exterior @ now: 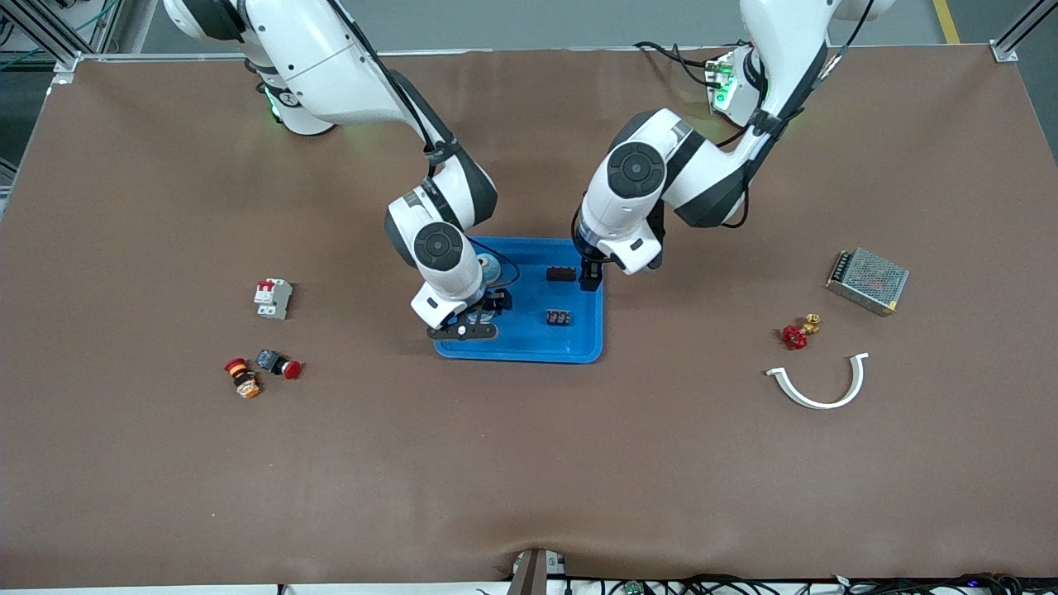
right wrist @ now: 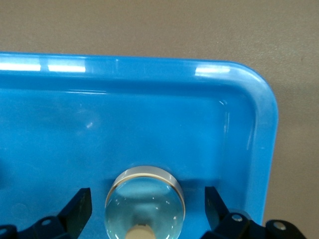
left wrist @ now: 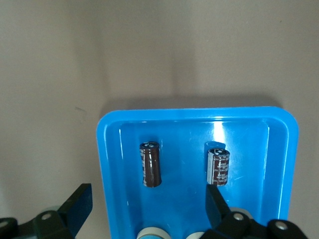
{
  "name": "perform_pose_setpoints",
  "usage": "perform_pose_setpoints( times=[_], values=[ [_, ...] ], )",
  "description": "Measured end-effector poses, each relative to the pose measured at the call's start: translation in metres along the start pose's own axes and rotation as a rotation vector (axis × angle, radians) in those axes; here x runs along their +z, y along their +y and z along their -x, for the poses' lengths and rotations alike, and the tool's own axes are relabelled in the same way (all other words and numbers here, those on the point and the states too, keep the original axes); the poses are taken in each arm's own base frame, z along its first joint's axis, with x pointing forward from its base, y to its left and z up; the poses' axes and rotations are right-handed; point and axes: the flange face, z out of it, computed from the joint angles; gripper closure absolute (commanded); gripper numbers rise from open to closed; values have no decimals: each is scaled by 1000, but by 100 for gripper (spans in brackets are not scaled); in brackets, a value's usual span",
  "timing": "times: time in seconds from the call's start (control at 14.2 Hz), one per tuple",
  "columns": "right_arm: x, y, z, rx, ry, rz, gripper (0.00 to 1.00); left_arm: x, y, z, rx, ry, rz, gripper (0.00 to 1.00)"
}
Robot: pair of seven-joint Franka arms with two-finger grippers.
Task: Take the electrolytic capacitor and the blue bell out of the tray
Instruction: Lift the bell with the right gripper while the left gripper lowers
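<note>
A blue tray (exterior: 529,343) lies at the table's middle. Two dark capacitors (exterior: 561,273) (exterior: 559,316) lie in it at the left arm's end; both show in the left wrist view (left wrist: 151,164) (left wrist: 218,167). My left gripper (exterior: 589,281) (left wrist: 147,209) is open and empty, high over that end of the tray, with one finger (left wrist: 75,206) outside the rim. A shiny domed bell (right wrist: 144,199) sits in the tray between the open fingers of my right gripper (exterior: 463,332) (right wrist: 147,211), untouched by them. A second bell (exterior: 489,268) sits in the tray farther from the front camera.
A white circuit breaker (exterior: 273,297) and two push buttons (exterior: 263,368) lie toward the right arm's end. A red valve (exterior: 795,335), a white curved clip (exterior: 818,384) and a metal power supply (exterior: 866,281) lie toward the left arm's end.
</note>
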Motion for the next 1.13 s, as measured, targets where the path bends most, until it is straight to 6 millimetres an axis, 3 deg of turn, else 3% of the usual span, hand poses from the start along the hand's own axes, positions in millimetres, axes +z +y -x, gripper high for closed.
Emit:
perform_pose_setpoints(
  times=[0.35,0.71,0.92,0.99,1.13],
  values=[
    [1,0,0,0,1,-1,4,37,-12,19,-3,19,-18,0],
    [3,0,0,1,-1,1,38,61,-26,30,34,30,-19,0],
    [2,0,0,1,1,0,65,72,-28,28,43,26,-3,0],
    [2,0,0,1,1,0,70,76,-29,27,47,29,2,0],
    [2,0,0,1,1,0,72,86,-28,27,45,43,22,0]
  ],
)
